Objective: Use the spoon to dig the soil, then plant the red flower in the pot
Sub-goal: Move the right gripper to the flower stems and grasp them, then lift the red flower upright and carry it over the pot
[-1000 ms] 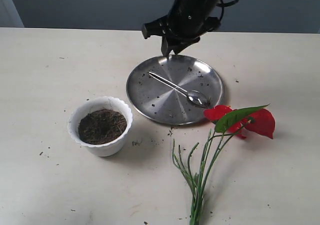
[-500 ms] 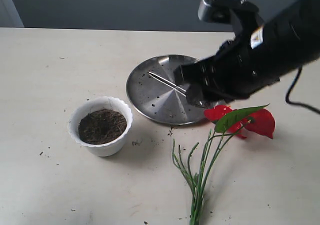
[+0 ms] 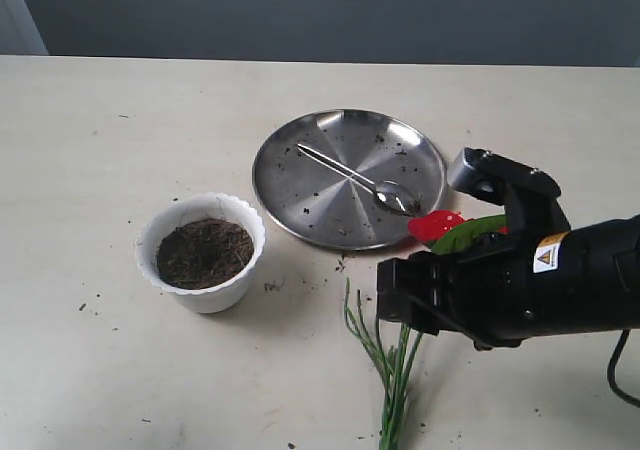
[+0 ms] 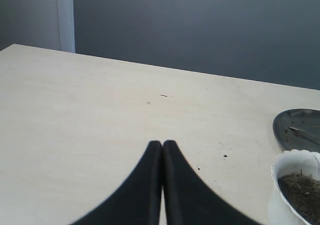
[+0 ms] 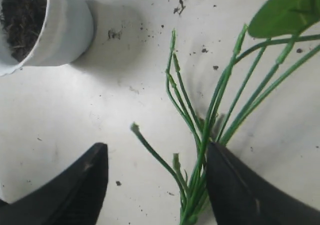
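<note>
The red flower with long thin green stems [image 3: 393, 390] lies on the table at lower centre of the exterior view, its blooms just beside the round steel plate [image 3: 330, 205]. The right gripper [image 5: 155, 160] stands wide open astride the stem bundle — holding nothing. The left gripper [image 4: 162, 152] has its 2 fingers pressed together, empty. The stems look light, springy and easily crushed — best gripped where they bunch.

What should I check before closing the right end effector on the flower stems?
1. Open right end effector: ok.
2. The stems of the red flower between its fingers: ok, bunched near one finger.
3. The spoon out of the way on the plate: ok.
4. Upright pot holding soil: ok.
5. Hole dug in soil: cannot tell.
6. Shut left end effector, clear of the flower: ok.
</note>
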Controlling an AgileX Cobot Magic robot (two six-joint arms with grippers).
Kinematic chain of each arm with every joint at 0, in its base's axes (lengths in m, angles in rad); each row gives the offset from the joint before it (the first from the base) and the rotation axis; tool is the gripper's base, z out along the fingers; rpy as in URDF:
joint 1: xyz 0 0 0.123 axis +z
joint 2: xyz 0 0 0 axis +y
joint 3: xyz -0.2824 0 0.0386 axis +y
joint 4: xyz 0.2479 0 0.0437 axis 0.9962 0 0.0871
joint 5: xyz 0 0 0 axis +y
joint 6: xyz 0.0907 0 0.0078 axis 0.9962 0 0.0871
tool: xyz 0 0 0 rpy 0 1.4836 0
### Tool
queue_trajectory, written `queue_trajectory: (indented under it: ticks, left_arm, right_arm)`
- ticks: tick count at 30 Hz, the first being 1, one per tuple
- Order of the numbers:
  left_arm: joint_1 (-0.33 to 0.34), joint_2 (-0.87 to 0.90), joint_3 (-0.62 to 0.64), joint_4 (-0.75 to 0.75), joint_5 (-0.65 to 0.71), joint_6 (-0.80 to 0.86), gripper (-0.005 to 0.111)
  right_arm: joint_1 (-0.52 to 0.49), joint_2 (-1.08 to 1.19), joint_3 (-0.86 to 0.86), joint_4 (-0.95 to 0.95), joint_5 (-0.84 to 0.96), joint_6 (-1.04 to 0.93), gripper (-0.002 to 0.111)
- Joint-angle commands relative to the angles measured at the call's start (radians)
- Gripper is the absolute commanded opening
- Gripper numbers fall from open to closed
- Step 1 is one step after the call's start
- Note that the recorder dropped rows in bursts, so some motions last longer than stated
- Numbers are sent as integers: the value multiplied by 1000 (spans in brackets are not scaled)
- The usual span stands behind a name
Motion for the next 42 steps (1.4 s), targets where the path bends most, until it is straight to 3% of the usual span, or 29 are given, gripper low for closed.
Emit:
queue_trajectory:
  ticks: [1,14,26,42]
  left_arm:
    - [-2,-5,3,2,1,-1,0]
    - [-2,-5,3,2,1,-1,0]
    - [-2,-5,3,2,1,-1,0]
    - [-2,-5,3,2,1,-1,0]
  right_arm:
    - [1,-8,11,14,-95,4,55]
    - [1,-8,-16,-51,-52,21,55]
    - [0,80,88,-70,-204,152,55]
    - [0,286,99,-39,-383,156,55]
